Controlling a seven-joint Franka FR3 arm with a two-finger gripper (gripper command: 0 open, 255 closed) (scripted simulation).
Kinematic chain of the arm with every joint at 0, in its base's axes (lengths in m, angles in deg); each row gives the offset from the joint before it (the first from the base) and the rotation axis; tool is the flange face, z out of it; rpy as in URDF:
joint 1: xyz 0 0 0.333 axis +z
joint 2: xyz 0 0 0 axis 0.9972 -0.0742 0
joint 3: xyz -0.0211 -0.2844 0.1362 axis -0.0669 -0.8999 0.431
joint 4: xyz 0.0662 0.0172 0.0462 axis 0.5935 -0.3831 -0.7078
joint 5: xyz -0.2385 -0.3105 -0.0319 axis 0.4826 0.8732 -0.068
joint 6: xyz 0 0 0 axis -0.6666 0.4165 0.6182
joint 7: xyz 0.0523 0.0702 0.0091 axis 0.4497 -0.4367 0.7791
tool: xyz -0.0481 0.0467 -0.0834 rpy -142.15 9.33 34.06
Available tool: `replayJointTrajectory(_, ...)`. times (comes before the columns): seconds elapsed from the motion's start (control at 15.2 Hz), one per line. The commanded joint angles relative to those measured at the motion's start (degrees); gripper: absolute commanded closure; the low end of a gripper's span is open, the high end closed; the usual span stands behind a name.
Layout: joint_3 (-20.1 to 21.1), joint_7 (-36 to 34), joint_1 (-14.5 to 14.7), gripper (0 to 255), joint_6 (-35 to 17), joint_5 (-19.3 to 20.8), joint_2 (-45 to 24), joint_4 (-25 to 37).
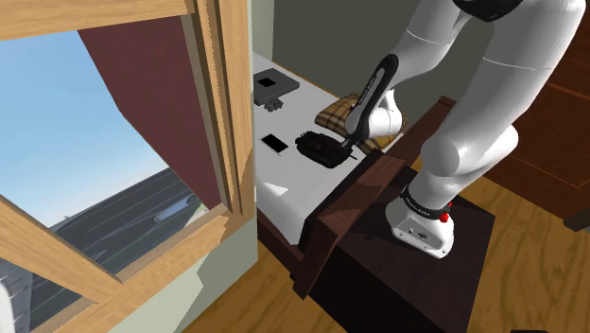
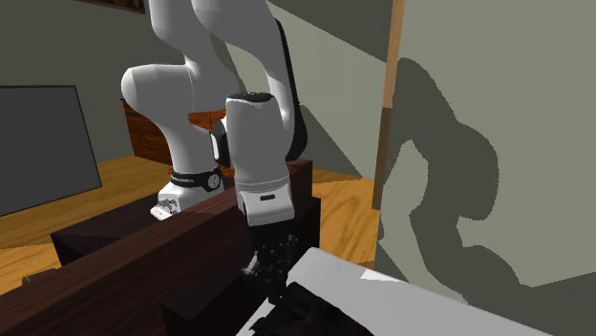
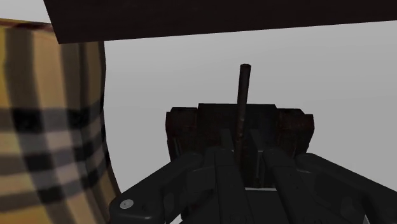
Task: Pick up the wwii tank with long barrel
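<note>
Arm (image 1: 492, 85): glossy white rounded links, dark joints. Base collar (image 1: 419, 201): black band with white lettering, small red dot (image 1: 445, 217) beside it. Gripper (image 3: 249, 160): all black, one pale round screw head (image 3: 126, 203).

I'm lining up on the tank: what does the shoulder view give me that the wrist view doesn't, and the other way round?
Shoulder view: the wooden window frame, a small black-and-white card and a dark grey flat plate lying on the white surface, plus the arm's dark stand.
Wrist view: the long barrel, pointing away from the gripper.
Both: the dark tank with the gripper right at it, the plaid cushion beside it, and the white surface under them.
</note>
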Motion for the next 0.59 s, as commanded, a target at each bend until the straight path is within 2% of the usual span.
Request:
replayJointTrajectory(0.0, -1.59, 0.31, 1.89, 255, 2.5, -0.73, 3.21, -0.74)
replayJointTrajectory(0.13, -5.95, 0.31, 6.43, 255, 4.9, -1.01, 6.09, -1.28)
replayJointTrajectory(0.2, -10.33, -0.76, 10.49, 255, 6.09, 0.34, 7.54, -1.59)
replayJointTrajectory(0.26, -16.09, -3.82, 15.14, 255, 7.22, 4.47, 9.0, -1.97)
replayJointTrajectory(0.33, -21.8, -8.4, 19.1, 255, 8.37, 10.82, 10.49, -2.31)
replayJointTrajectory(0.4, -26.09, -12.96, 21.57, 255, 9.6, 17.24, 11.98, -2.5)
replayJointTrajectory(0.46, -23.61, -13.09, 19.02, 255, 9.79, 17.44, 12.2, -2.53)
replayJointTrajectory(0.53, -22.5, -12.94, 17.98, 255, 9.79, 17.22, 12.2, -2.53)
